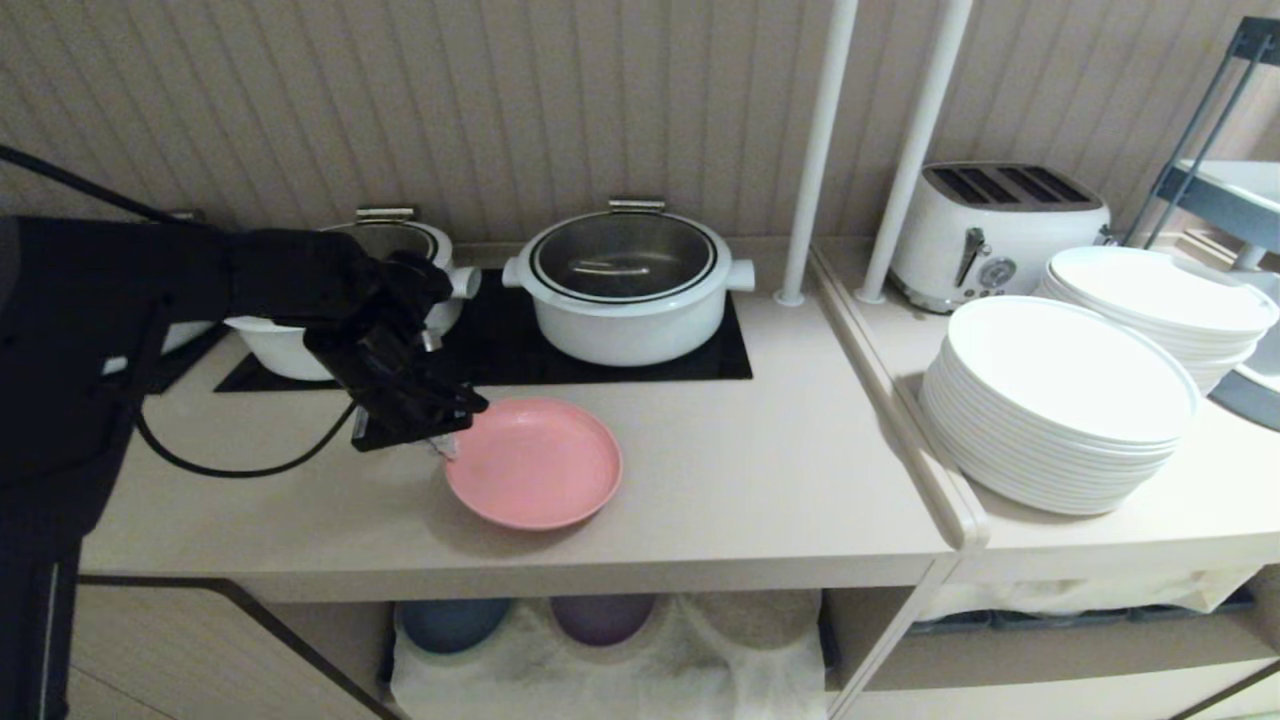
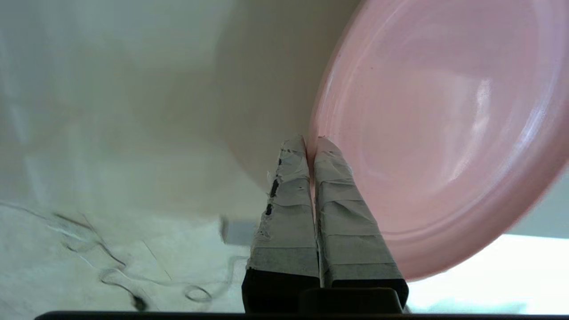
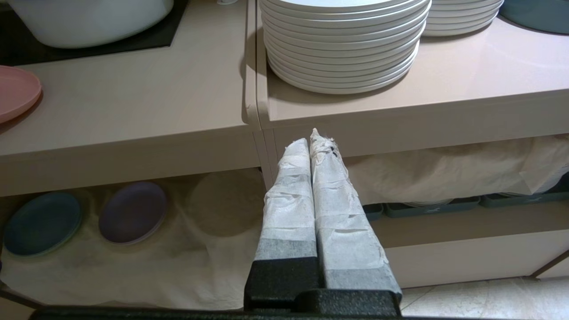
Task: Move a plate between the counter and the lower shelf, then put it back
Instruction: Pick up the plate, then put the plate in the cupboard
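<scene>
**Left gripper pinching the pink plate's rim over the counter**

The left gripper (image 1: 445, 437) is clenching on the near-left rim of the pink plate (image 1: 535, 462), its taped fingers (image 2: 331, 186) pressing together with the thin edge caught between them. In the left wrist view the plate is spreading out ahead of and to one side of the fingertips, its inner face turned toward the camera. The plate is sitting at or just above the counter (image 1: 760, 470); whether its underside is touching the surface I cannot tell. Behind the gripper, on a black panel (image 1: 500, 350), a white pot (image 1: 628, 290) with a glass lid is standing, and a second white pot (image 1: 400, 240) is showing partly behind the arm.

The right gripper (image 3: 314, 146) is hanging well apart from the plate, low in front of the cabinet, its wrapped fingers pressed together and grasping nothing. Just ahead of it is the post dividing the cubbies. To one side of it is the lower shelf (image 3: 146, 284), where a white cloth (image 3: 133, 266) is lying under a blue plate (image 3: 42, 222), a purple plate (image 3: 132, 212) and a beige round plate. Above the right gripper, stacked white plates (image 3: 342, 49) are resting on the adjoining top.
</scene>
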Controlling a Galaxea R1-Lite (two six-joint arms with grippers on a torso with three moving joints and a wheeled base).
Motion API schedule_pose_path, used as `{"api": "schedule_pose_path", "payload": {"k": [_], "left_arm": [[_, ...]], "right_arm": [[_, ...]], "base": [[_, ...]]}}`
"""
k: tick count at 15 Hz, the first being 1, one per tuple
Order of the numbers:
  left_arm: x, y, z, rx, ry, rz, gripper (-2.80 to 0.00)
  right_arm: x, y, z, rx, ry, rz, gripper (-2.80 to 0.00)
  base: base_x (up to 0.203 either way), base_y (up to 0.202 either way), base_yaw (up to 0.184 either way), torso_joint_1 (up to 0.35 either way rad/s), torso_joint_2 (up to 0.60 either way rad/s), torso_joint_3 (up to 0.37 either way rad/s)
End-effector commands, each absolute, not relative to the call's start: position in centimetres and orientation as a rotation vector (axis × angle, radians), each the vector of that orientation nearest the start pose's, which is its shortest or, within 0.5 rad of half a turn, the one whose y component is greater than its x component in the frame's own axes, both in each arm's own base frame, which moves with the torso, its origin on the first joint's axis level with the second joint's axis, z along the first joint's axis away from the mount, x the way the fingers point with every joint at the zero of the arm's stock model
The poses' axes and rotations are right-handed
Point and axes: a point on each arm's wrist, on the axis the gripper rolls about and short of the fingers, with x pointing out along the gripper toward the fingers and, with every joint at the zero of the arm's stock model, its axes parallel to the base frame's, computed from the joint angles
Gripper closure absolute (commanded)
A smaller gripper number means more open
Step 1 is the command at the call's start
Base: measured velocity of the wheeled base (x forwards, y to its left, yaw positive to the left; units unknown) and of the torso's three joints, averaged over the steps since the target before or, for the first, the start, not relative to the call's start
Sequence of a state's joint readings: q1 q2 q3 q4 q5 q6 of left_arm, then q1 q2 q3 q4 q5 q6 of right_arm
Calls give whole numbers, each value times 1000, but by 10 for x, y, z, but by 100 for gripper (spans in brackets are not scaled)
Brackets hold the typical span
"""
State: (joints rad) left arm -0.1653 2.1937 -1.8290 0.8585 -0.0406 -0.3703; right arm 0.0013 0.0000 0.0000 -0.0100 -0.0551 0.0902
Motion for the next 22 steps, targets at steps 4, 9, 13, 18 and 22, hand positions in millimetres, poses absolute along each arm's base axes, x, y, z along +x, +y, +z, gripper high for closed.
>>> {"api": "schedule_pose_path", "payload": {"k": [4, 9, 13, 18, 22], "left_arm": [[372, -63, 170, -336, 1250, 78, 0], [348, -60, 181, -418, 1267, 75, 0], [322, -56, 190, -425, 1239, 65, 0], [283, -46, 198, -434, 1216, 67, 0], [247, -39, 199, -435, 1230, 79, 0]], "right_arm": [[-23, -1, 76, 91, -12, -53, 0], [-23, -1, 77, 91, -13, -53, 0], [-23, -1, 77, 91, -13, -53, 0], [-23, -1, 77, 91, -13, -53, 0], [-23, -1, 76, 91, -12, -53, 0]], "base": [[0, 0, 0, 0, 0, 0], [0, 0, 0, 0, 0, 0], [0, 0, 0, 0, 0, 0], [0, 0, 0, 0, 0, 0], [0, 0, 0, 0, 0, 0]]}}
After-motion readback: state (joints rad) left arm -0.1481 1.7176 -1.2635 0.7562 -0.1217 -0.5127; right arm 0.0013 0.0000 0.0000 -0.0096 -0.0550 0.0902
